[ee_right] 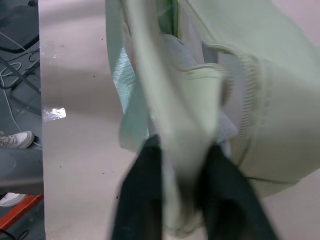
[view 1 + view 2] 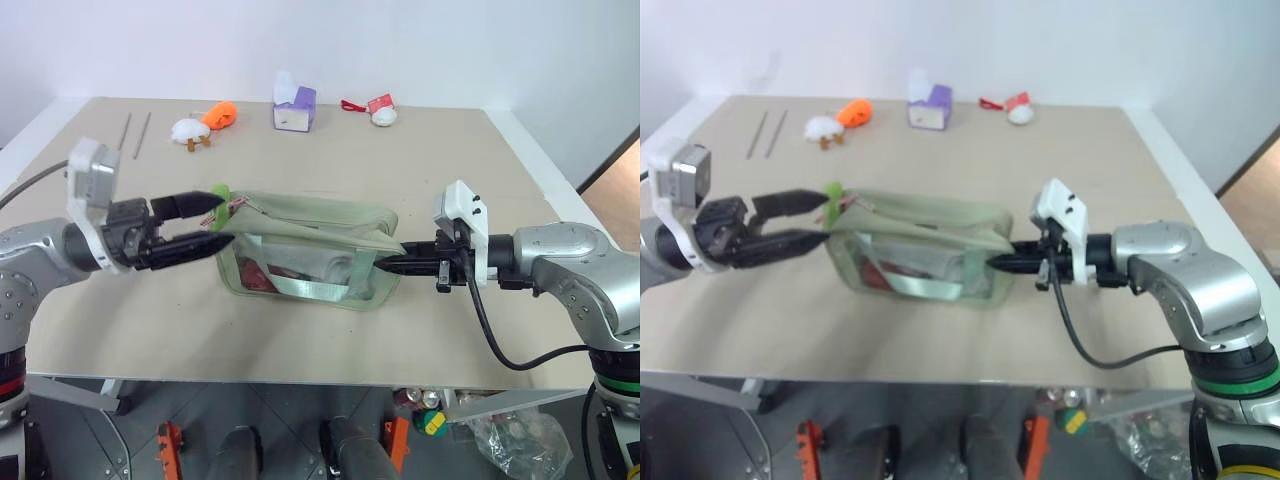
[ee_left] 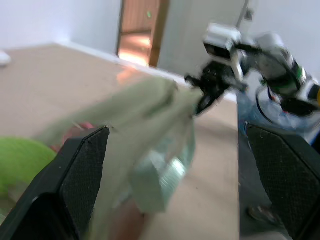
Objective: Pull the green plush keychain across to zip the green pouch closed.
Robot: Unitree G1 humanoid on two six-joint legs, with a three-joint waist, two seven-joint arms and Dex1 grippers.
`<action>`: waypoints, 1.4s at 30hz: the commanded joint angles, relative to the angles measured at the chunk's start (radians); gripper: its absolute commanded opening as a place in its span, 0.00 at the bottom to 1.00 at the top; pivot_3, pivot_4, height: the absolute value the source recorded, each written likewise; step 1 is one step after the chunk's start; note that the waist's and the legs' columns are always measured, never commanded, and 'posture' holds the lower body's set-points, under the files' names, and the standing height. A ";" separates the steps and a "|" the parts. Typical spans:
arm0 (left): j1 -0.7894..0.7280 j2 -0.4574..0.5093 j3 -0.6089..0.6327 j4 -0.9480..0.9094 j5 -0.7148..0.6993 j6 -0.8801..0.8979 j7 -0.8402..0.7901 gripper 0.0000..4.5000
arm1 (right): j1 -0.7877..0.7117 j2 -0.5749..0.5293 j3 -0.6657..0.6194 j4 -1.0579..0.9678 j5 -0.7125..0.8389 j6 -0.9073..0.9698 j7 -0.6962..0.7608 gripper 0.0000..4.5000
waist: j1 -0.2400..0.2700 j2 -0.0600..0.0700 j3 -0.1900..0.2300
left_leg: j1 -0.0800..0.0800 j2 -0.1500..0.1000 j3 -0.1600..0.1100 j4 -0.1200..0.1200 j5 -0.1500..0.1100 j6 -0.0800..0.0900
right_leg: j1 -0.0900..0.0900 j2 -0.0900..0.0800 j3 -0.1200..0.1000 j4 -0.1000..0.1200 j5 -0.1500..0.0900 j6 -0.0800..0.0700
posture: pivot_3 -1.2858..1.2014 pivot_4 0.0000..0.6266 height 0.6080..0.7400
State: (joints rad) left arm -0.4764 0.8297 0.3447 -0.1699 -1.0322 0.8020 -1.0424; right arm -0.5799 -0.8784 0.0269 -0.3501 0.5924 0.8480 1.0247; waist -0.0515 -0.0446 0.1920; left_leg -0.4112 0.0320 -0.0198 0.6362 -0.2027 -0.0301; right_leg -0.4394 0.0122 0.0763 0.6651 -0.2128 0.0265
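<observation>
The green plush keychain (image 2: 220, 192) sits at the end of the green pouch (image 2: 310, 250) that is nearest to the left gripper (image 2: 205, 225). It hangs just beside the upper finger of this gripper. The pouch itself lies across the middle of the surface (image 2: 420, 150), and its top edge looks gaping, so the zip seems not yet pulled.

The jaws of the left gripper are wide open, one finger above and one below the keychain end of the pouch; probably they stand so in order to close on the keychain next. At the opposite end of the pouch, the right gripper (image 2: 395, 266) has its jaws closed on the fabric corner. This hold probably serves to keep the pouch steady and stretched while the zip is drawn toward it.

There is one pouch and one keychain. Beyond the pouch, near the far edge of the surface, are four small things: a white plush (image 2: 187, 131), an orange plush toy (image 2: 219, 114), a purple-and-white box (image 2: 295, 106) and a small red-and-white item (image 2: 380, 110), plus two thin sticks (image 2: 137, 134).
</observation>
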 commanded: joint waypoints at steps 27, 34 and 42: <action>-0.065 -0.143 -0.063 0.262 0.226 -0.037 0.151 1.00 | 0.007 0.002 -0.004 -0.033 -0.026 -0.035 -0.028 0.01 | 0.000 0.000 0.000 | 0.001 0.000 0.000 0.000 0.000 0.000 | 0.001 0.000 0.000 0.000 0.001 0.001 | 0.52 0.24 1.00; -0.107 -0.178 -0.080 0.282 0.252 -0.048 0.174 0.59 | 0.007 0.001 -0.004 -0.033 -0.026 -0.034 -0.033 0.00 | 0.001 0.000 0.000 | 0.001 0.000 0.000 0.000 0.000 0.000 | 0.001 0.000 0.000 0.001 0.001 0.001 | 0.52 0.24 1.00; -0.124 -0.186 -0.054 0.284 0.244 -0.058 0.183 0.00 | 0.009 -0.001 -0.004 -0.031 -0.028 -0.036 -0.034 0.00 | 0.001 0.000 0.000 | 0.001 0.000 -0.001 0.001 0.000 0.000 | 0.001 0.000 0.000 0.001 0.001 0.001 | 0.52 0.24 1.00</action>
State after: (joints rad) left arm -0.5757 0.6411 0.2552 0.1284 -0.7830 0.7616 -0.8604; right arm -0.5667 -0.8714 0.0383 -0.3505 0.5632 0.8186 0.9949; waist -0.0506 -0.0450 0.1917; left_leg -0.4104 0.0319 -0.0203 0.6369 -0.2027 -0.0301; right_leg -0.4383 0.0122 0.0762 0.6657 -0.2115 0.0275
